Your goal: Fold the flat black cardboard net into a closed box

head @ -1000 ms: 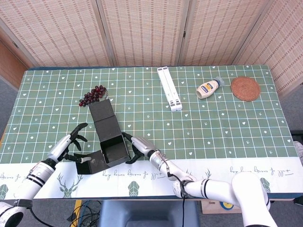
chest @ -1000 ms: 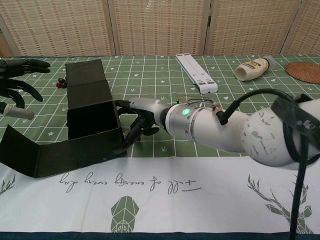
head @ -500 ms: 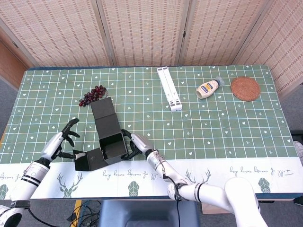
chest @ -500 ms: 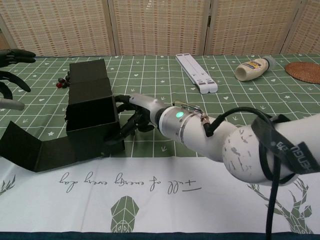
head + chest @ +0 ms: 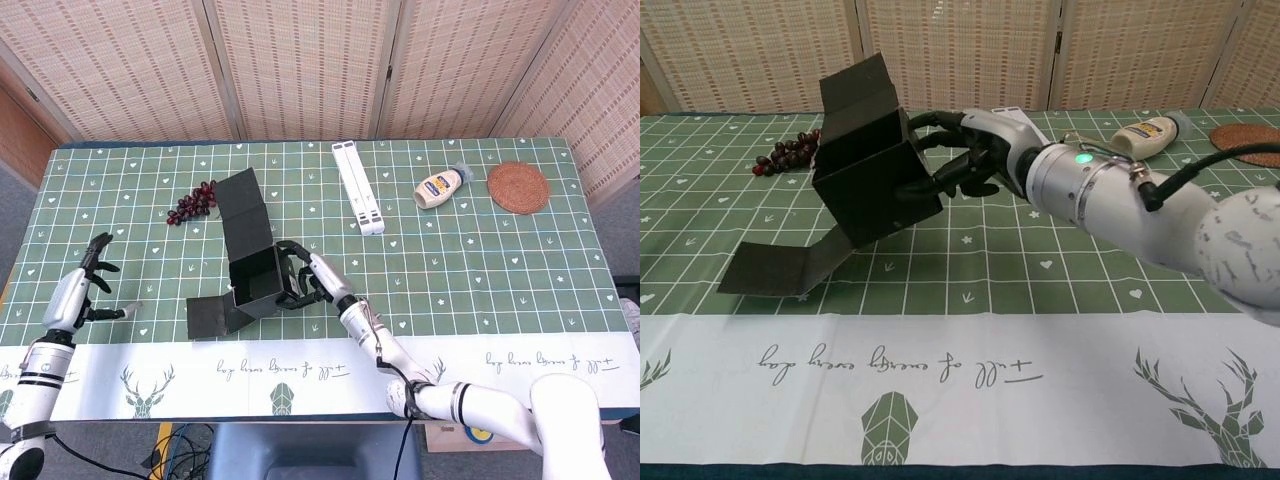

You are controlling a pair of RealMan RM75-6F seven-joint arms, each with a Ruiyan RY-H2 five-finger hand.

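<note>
The right hand (image 5: 975, 160) holds the half-folded black box (image 5: 255, 280) tilted off the tabletop (image 5: 480, 260), fingers (image 5: 297, 262) wrapped on its side; the left hand (image 5: 85, 290) hovers apart, fingers spread wide.

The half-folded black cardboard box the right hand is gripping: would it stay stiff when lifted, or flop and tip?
Probably partly floppy: the black box has a loose flap trailing onto the table, likely to swing at its crease. It looks light, since the right hand alone holds it tilted. Its formed walls seem stiffer, but the open lid panel may sag or spring back.
</note>
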